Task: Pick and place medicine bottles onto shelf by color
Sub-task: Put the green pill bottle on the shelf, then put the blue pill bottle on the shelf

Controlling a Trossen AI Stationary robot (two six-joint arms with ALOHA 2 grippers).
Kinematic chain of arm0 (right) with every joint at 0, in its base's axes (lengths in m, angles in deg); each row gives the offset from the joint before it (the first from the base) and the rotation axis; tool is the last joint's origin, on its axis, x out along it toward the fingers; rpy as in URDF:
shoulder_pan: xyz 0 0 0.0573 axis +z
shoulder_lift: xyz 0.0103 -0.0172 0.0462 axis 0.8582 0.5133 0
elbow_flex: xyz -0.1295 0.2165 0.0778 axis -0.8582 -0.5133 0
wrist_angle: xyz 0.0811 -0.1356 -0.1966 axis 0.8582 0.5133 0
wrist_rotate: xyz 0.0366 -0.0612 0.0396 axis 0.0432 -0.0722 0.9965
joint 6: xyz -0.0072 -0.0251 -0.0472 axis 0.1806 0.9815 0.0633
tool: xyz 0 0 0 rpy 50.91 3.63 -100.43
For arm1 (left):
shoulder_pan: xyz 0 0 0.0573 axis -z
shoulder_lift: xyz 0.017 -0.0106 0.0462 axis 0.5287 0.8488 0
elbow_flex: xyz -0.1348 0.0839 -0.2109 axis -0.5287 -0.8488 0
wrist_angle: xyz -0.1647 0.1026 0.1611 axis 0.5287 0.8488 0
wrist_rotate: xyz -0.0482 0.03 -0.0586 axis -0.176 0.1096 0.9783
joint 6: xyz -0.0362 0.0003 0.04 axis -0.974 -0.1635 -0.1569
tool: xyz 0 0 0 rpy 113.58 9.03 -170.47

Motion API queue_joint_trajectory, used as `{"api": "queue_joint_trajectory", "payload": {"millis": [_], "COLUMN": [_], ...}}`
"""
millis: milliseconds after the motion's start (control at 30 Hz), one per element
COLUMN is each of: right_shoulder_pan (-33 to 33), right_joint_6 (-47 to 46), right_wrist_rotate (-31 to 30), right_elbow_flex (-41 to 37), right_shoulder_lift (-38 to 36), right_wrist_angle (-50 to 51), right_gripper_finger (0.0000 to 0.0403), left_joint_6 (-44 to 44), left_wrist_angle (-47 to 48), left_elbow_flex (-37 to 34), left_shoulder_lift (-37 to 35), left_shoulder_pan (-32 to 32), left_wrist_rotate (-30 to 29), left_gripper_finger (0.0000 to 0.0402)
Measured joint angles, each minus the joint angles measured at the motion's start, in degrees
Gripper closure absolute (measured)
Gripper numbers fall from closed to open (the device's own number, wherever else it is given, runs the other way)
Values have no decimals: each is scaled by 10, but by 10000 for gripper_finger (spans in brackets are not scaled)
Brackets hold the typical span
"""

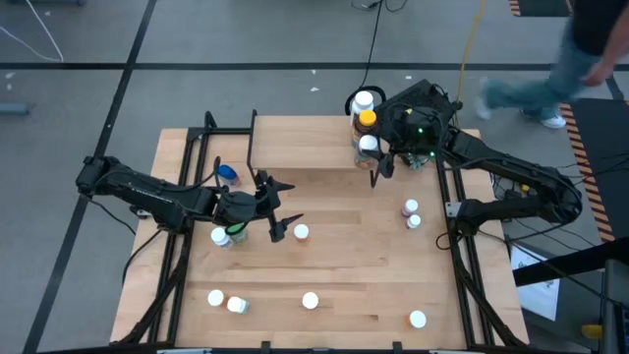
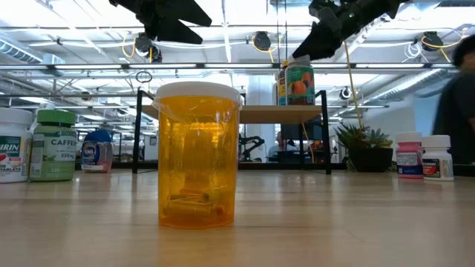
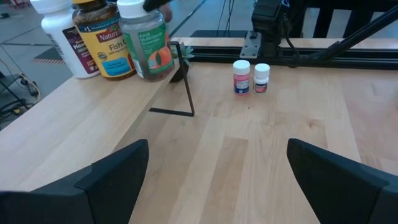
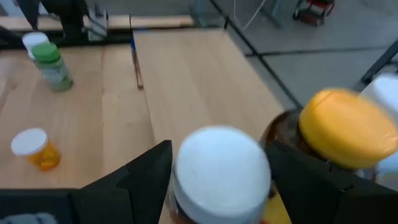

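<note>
Item: right pincer (image 1: pixel 381 163), over the right end of the shelf (image 1: pixel 295 143). Fingers parted, one on each side of a white-capped bottle (image 4: pixel 219 167) standing upright on the shelf; whether they press on it or merely flank it cannot be told. Long axis of bottle: vertical.

Adjacent on shelf: yellow-capped fish-oil bottle (image 1: pixel 367 119), just beside; large white bottle (image 1: pixel 363 100), beyond that.

Item: left pincer (image 1: pixel 280 207), mid-desk (image 1: pixel 344 265), fingers spread wide, holding nothing. Nearest stock: green bottle (image 1: pixel 237 233) and white-capped bottle (image 1: pixel 220 236) beside its wrist; orange vial (image 1: pixel 301 233) close ahead of its fingertips.

Remaining on desk: blue bottle (image 1: pixel 228 174); pink-labelled pair (image 1: pixel 411 213) nearer the right arm; loose bottles along the near edge.

Judgement: left arm is nearer the orange vial.
</note>
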Motion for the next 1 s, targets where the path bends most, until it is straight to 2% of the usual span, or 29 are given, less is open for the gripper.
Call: {"api": "queue_joint_trajectory", "payload": {"millis": [267,500,667,867,1000], "right_shoulder_pan": [2,39,69,116,176], "right_joint_6": [9,0,-16,-54,-83], "right_wrist_rotate": [0,0,-5,-1,25], "right_elbow_flex": [0,-5,-64,-150,-186], "right_shoulder_lift": [-42,-94,-127,-160,-164], "right_wrist_angle": [-8,63,62,-8,-47], "right_gripper_finger": [144,145,157,181,192], "left_joint_6": [-2,-17,-30,-41,-66], "left_wrist_angle": [1,21,27,35,112], "left_elbow_flex": [0,0,0,0,5], "left_shoulder_lift": [0,0,0,0,-25], "left_shoulder_pan": [0,0,0,3,31], "left_wrist_rotate": [0,0,0,-5,-75], "left_gripper_finger": [16,16,16,16,16]}}
